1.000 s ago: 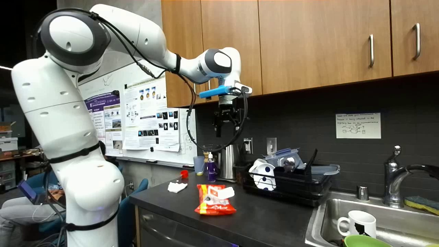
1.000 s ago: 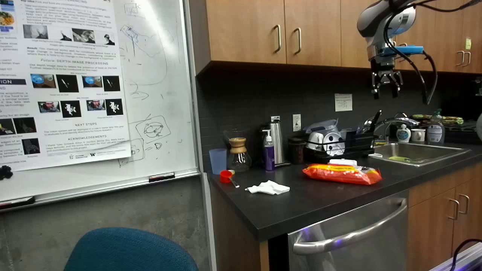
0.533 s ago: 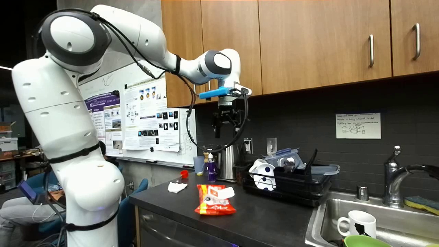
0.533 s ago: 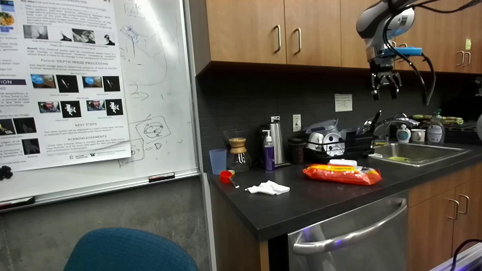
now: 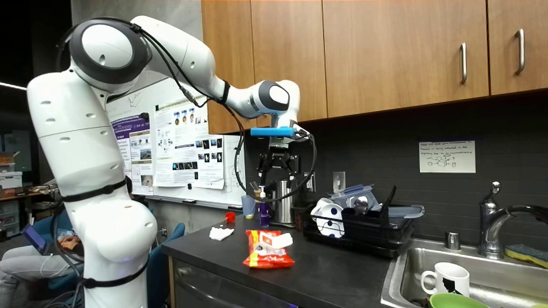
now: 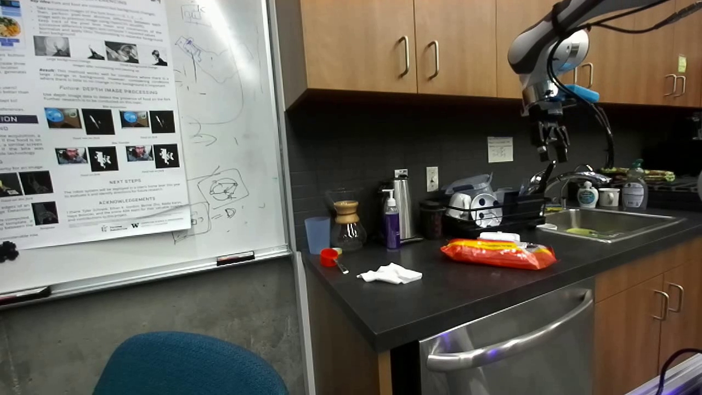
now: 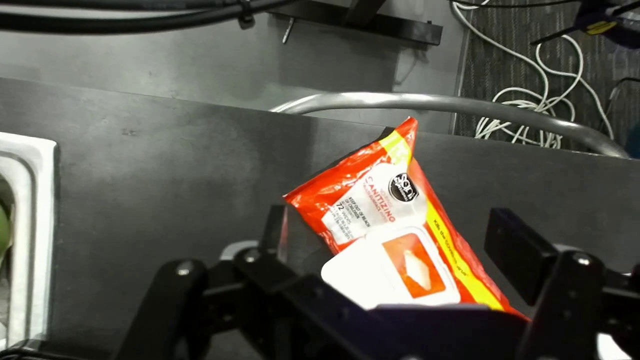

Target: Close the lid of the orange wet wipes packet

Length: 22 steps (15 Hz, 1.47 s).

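The orange wet wipes packet (image 5: 269, 256) lies flat on the dark counter and also shows in an exterior view (image 6: 496, 255). In the wrist view the packet (image 7: 385, 200) lies below and between the fingers. Its white lid (image 7: 355, 275) is folded open beside an orange opening with a white wipe shape. The lid (image 5: 282, 241) sticks out past the packet's side; it also shows in an exterior view (image 6: 499, 237). My gripper (image 5: 277, 184) is open and empty, pointing down well above the counter. It shows in an exterior view (image 6: 552, 156) and in the wrist view (image 7: 396, 242).
A black dish rack (image 5: 359, 231) stands beside the packet, next to the sink (image 5: 400, 273). A purple bottle (image 5: 264, 214), a steel kettle (image 5: 284, 205), a white tissue (image 6: 390, 273) and a red scoop (image 6: 329, 257) are on the counter. Wooden cabinets (image 5: 402, 55) hang above.
My arm has moved down, and the wrist has turned, so the gripper is lower above the counter. The gripper stays open. The packet and its lid have not moved.
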Tool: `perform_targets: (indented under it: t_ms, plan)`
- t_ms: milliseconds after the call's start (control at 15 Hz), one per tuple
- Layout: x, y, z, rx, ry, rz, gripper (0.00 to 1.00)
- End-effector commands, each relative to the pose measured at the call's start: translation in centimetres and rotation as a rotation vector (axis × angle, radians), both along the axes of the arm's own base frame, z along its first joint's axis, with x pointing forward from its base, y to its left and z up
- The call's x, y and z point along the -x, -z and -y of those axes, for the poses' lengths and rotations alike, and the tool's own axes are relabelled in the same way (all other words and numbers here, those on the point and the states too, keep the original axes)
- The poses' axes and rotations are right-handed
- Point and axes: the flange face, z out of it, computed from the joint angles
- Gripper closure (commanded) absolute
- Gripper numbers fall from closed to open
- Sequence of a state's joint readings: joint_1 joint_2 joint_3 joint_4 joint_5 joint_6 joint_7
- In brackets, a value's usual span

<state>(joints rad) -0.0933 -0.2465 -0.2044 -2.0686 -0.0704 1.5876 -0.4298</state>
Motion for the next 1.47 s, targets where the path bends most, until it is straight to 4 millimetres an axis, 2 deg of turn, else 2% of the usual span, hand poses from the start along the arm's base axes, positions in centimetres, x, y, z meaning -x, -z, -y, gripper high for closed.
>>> perform_targets:
  t_ms: [0,400,467,533,933,1400]
  plan:
    - [-1.0,1.8,-1.0,-0.041,-0.031,0.040,0.00]
    - [-2.4,4.5,-1.5,-0.048,0.075,0.239,0.00]
    - [-2.3,3.7,-1.2,-0.047,0.097,0.264,0.00]
    - [-2.7,4.6,-1.2,-0.041,0.054,0.212,0.00]
    - [-2.7,4.1,-1.0,-0.033,0.079,0.242,0.00]
    - [-4.4,10.8,-1.7,-0.054,-0.009,0.149,0.00]
